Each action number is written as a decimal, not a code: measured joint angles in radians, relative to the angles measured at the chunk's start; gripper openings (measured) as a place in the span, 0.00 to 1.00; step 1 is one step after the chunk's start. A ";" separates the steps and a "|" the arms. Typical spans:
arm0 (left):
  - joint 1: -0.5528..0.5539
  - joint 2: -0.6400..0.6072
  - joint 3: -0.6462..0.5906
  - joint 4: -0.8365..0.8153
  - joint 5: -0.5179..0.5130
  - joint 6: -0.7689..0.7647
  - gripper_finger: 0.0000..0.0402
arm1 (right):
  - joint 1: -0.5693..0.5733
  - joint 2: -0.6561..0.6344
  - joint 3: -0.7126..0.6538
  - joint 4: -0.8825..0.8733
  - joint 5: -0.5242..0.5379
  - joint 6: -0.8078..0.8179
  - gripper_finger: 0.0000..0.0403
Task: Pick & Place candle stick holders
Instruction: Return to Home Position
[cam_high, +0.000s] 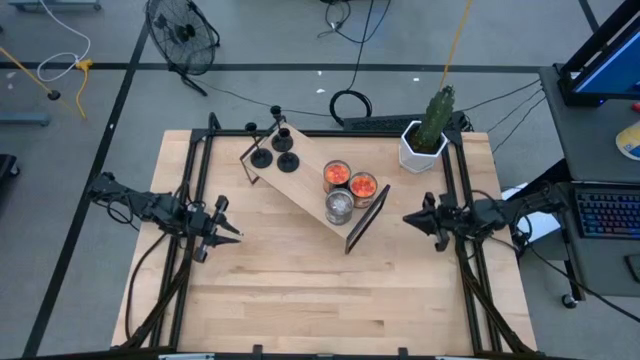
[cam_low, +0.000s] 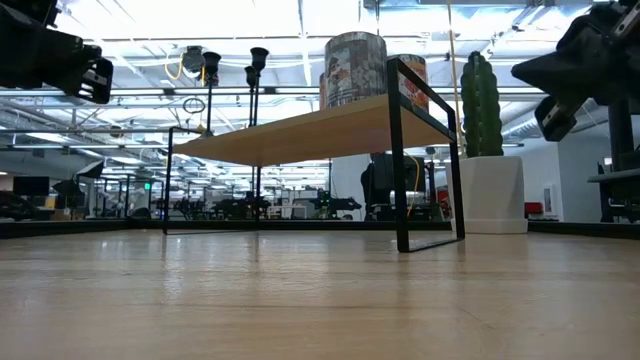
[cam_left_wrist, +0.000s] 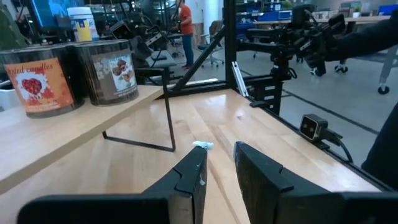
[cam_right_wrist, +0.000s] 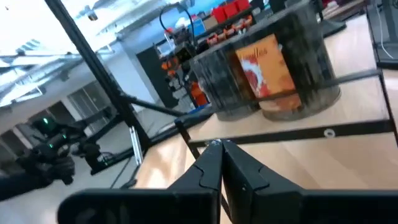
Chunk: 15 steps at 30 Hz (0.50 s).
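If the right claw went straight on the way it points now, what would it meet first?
Probably the shelf's black end frame, which stands between the right claw and the candle tins; exact height is hard to judge.

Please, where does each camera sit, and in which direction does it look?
High view: above the table, facing straight down; left end effector and right end effector flank the shelf.
Low view: at table-top height, facing level across; both end effectors at upper corners.
Left wrist view: on the left wrist, facing the candle tins; left end effector open.
Right wrist view: on the right wrist, facing the tins from the opposite side; right end effector shut.
Shared: every view shows the shelf.
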<state>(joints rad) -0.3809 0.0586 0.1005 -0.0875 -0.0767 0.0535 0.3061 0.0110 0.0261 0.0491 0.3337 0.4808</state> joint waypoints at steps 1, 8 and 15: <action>0.000 0.000 0.000 0.000 0.000 0.001 0.22 | 0.000 0.008 0.000 0.000 -0.001 -0.007 0.01; 0.000 0.000 0.000 0.005 -0.002 -0.029 0.22 | 0.000 0.028 -0.001 -0.007 -0.025 -0.054 0.01; 0.000 0.000 0.000 0.011 -0.010 -0.089 0.22 | 0.001 0.047 -0.002 -0.007 -0.024 -0.056 0.01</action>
<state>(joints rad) -0.3809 0.0586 0.1005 -0.0769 -0.0864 -0.0353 0.3069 0.0578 0.0242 0.0422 0.3092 0.4252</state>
